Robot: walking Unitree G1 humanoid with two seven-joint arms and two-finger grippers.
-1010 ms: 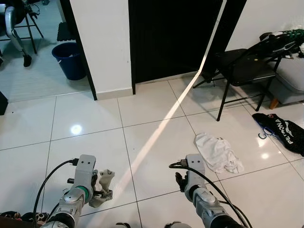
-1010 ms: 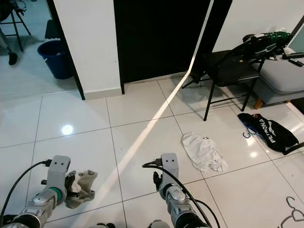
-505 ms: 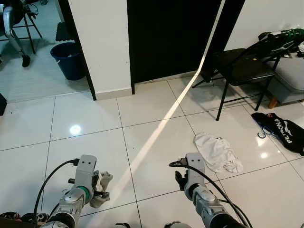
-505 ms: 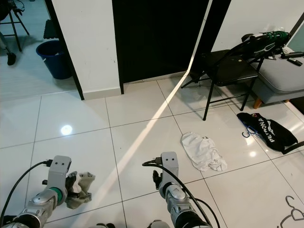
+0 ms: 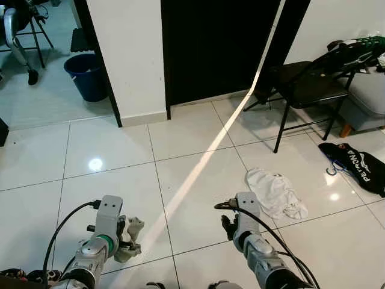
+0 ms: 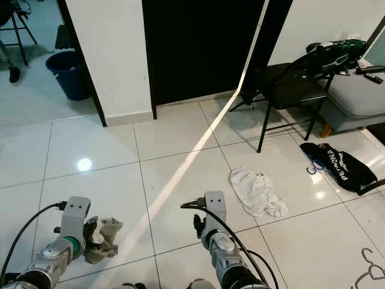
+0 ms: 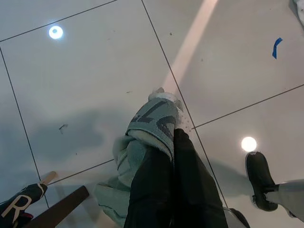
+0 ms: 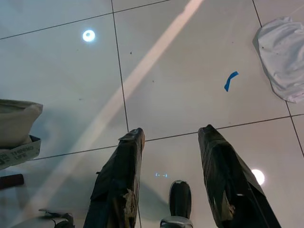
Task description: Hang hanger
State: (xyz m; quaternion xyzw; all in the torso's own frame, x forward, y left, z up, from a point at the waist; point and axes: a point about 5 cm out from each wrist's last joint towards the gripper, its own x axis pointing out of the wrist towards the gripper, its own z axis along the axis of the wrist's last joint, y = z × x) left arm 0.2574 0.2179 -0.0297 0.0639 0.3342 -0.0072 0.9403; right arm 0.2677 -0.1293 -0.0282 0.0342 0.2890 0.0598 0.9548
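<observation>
The robot stands on a white tiled floor (image 5: pixel 108 156) facing a dark doorway (image 5: pixel 216 48), both arms held low in front of it. The left gripper (image 5: pixel 131 238) has its fingers (image 7: pixel 156 190) closed on a bundle of pale grey-green cloth (image 7: pixel 152 126), which wraps over their tips and hangs clear of the tiles. The right gripper (image 8: pixel 171 137) is empty, its fingers spread wide apart above bare floor.

Over the last second very little has changed. The whole scene has slid only slightly, which reads as a small sway of the head rather than anything moving; the cloth in the left gripper has swung a little and kept its place, and the right gripper has stayed open and idle. So no progress on the hanging is visible yet.

The task's hanger appears to be the blue hook (image 5: pixel 331 170) poking out from under a black garment with white lettering (image 5: pixel 360 168), lying on the floor well to the robot's right, near the folding chair (image 5: pixel 304 87); it is small, so this is a guess. A crumpled white cloth (image 5: pixel 274 192) lies between the robot and that garment.

The likely next step is to turn and walk right, with the free right gripper the natural one to pick the hanger up.
</observation>
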